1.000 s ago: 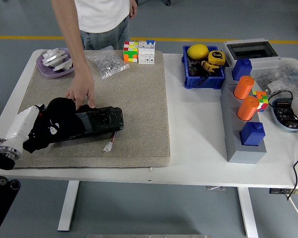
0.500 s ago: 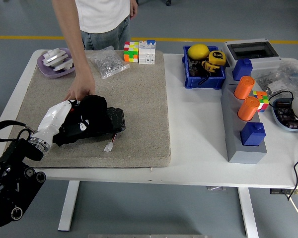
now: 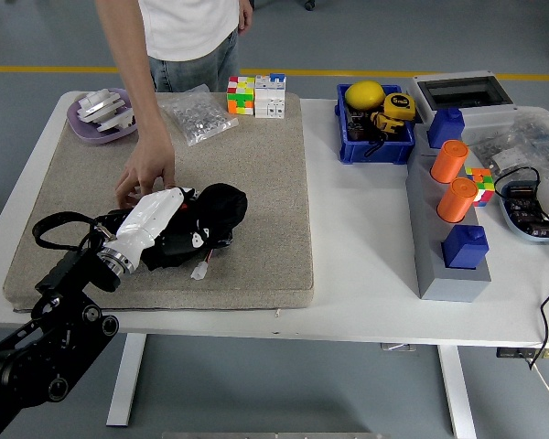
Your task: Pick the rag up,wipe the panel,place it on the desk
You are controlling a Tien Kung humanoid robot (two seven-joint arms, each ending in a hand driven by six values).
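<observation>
Lower left of the frame: left hand (image 3: 178,224) pressed down on a black rag (image 3: 218,207), fingers apparently closed over the bunched cloth, spread across a dark panel (image 3: 178,245) on the grey mat (image 3: 256,183). Soft, light, floppy rag; likely to bunch and slide, so best gripped at the gathered middle with steady downward pressure. Panel probably stiff and smooth, prone to shifting. Person's hand (image 3: 146,174) just above, seemingly steadying the panel's far edge. White counter (image 3: 366,247) bare to the right, well suited for setting the rag down.
</observation>
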